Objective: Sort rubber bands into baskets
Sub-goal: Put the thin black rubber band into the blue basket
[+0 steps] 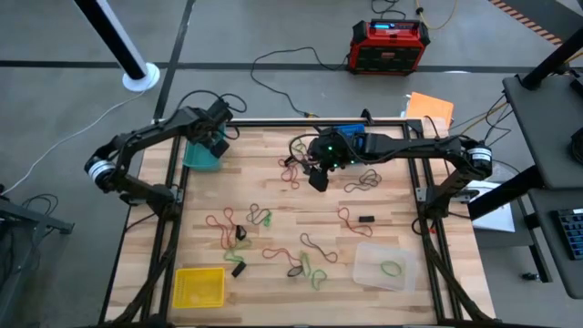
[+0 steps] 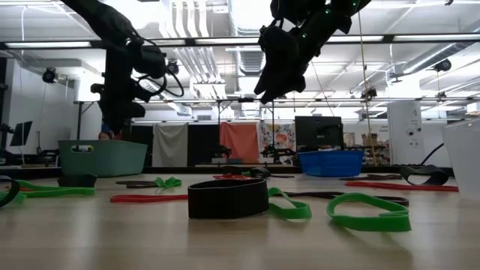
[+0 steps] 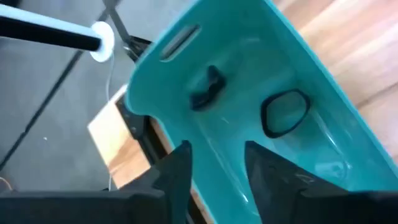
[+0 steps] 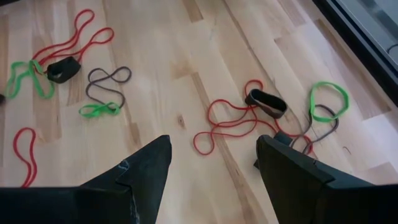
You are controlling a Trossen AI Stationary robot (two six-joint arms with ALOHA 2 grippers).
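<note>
Top-down layout of the pale wooden slatted table (image 1: pixel 273 182). The left gripper (image 3: pixel 217 163) hangs over the shallow teal plastic basket (image 1: pixel 200 157) at ten o'clock; its fingers (image 3: pixel 177 171) stand parted and empty, and two black rubber bands (image 3: pixel 285 113) lie on the basket floor beneath them. The right gripper (image 4: pixel 214 163) hovers above the table near twelve o'clock, its fingers (image 4: pixel 146 168) spread wide with nothing between them, over a red rubber loop (image 4: pixel 227 127) and a short black band (image 4: pixel 267 102); a green band (image 4: pixel 328 101) lies just beside these. The blue plastic basket (image 2: pixel 330 162) sits at one o'clock behind the right arm, the yellow plastic basket (image 1: pixel 199 287) at seven o'clock, and the translucent clear basket (image 1: pixel 384 266), holding one green loop (image 1: pixel 392 268), at five o'clock. Loose red, green and dark bands (image 1: pixel 264 219) scatter across the table centre.
</note>
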